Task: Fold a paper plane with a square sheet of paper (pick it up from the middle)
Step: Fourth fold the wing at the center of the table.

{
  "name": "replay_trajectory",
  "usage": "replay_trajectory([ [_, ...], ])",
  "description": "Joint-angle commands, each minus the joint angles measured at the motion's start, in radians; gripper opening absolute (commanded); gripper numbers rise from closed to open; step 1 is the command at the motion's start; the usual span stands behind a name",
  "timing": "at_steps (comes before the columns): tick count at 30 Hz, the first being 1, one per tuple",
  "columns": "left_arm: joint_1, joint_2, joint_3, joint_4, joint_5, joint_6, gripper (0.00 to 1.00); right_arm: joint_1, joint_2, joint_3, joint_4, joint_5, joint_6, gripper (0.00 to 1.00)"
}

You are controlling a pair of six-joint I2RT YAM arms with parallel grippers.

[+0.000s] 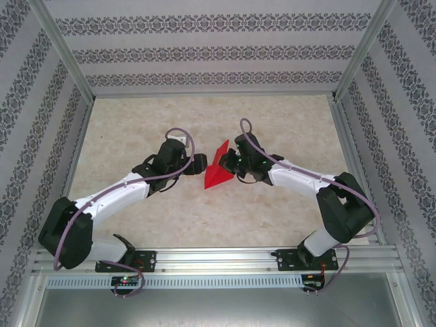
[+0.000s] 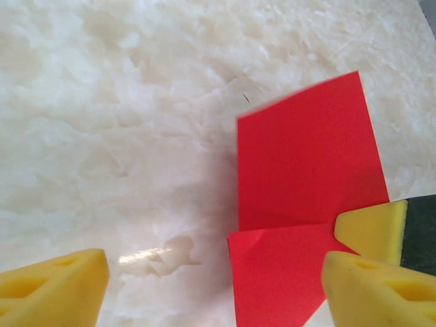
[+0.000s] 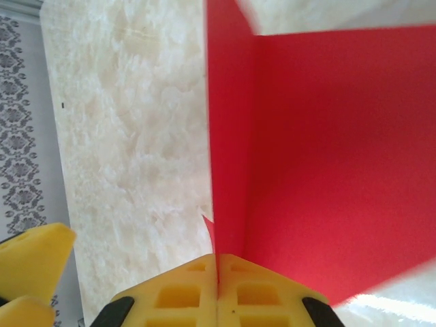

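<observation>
Red paper [image 1: 216, 174] creased into a pointed wedge, pinched in yellow right fingers [image 3: 197, 272]

Square sheet of paper [image 2: 306, 163]: thin red paper, matt, smooth, sharply creased.
Table [image 1: 136, 122]: pale marble-patterned top, smooth, faint sheen with patches of glare.
Jaws: yellow moulded plastic, matt, with hollow cells.
Arms [image 1: 112, 194]: white and black plastic shells, slightly glossy.
Rail [image 1: 218, 259] along the table's near edge: ribbed bare metal, satin.
</observation>
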Motion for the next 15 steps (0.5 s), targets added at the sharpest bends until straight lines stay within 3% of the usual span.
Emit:
replay_trajectory([
  [1,0.015,-0.039,-0.035,0.002,-0.056,0.084,0.93,0.03,0.018,0.078,-0.069,0.14,0.091,0.0],
  [3,0.021,-0.052,-0.054,0.025,-0.035,0.112,1.0,0.042,0.038,0.096,-0.088,0.181,0.127,0.0],
  [11,0.027,-0.027,-0.141,0.203,0.129,0.231,1.0,0.041,0.124,0.062,-0.052,0.222,0.249,0.0],
  [15,0.025,0.027,-0.159,0.291,0.246,0.316,0.9,0.032,0.139,0.05,-0.051,0.22,0.285,0.0],
])
